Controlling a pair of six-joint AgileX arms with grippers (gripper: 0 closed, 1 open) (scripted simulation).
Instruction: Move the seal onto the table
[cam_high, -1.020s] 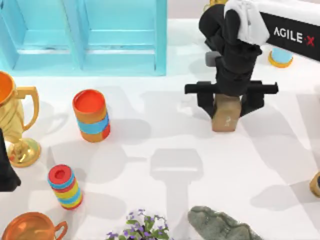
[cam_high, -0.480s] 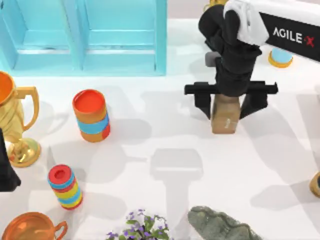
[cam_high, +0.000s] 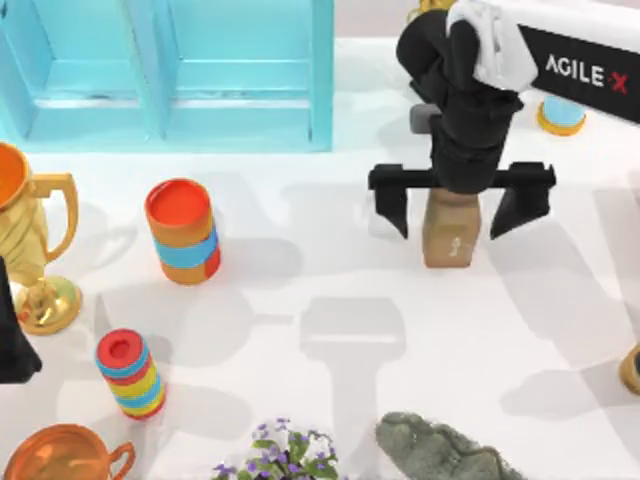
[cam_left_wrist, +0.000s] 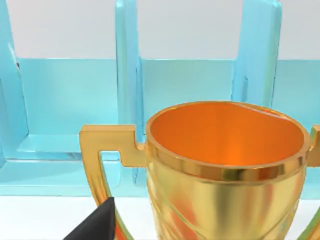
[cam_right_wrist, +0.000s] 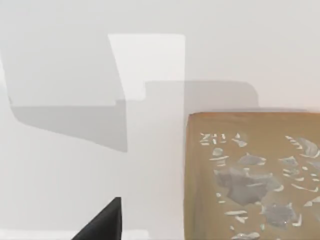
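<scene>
A gold trophy cup (cam_high: 30, 250) is cut off at the worktop's left edge in the top view, and just below it a black piece of the parked left arm juts in from that same edge; whether the left hand is open or closed cannot be told, since the left wrist view gives just one dark fingertip (cam_left_wrist: 95, 226) low in front of the trophy and the light-blue cabinet (cam_high: 170, 75). A copper-coloured cup (cam_high: 62, 455) is clipped by the bottom edge at the left corner. Between the two striped cylinders, the large one (cam_high: 182, 230) and the small one (cam_high: 130, 372), and the seal lies a broad stretch of bare white worktop (cam_high: 300, 260) crossed by soft shadows. Along the bottom edge, purple flowers (cam_high: 282, 455) and a grey-green rock-like figure (cam_high: 435, 450) are each partly cut off. Right of centre, the seal (cam_high: 451, 230) stands upright on the worktop, its top hidden beneath the black wrist of the right arm. The right hand (cam_high: 459, 205) hangs above it with fingers spread wide, each clear of the block's sides and holding nothing. In the right wrist view, the seal's patterned face (cam_right_wrist: 252, 175) runs off the frame. At the right edge, a small blue-and-yellow object (cam_high: 562, 115) is half hidden by the AgileX arm.
</scene>
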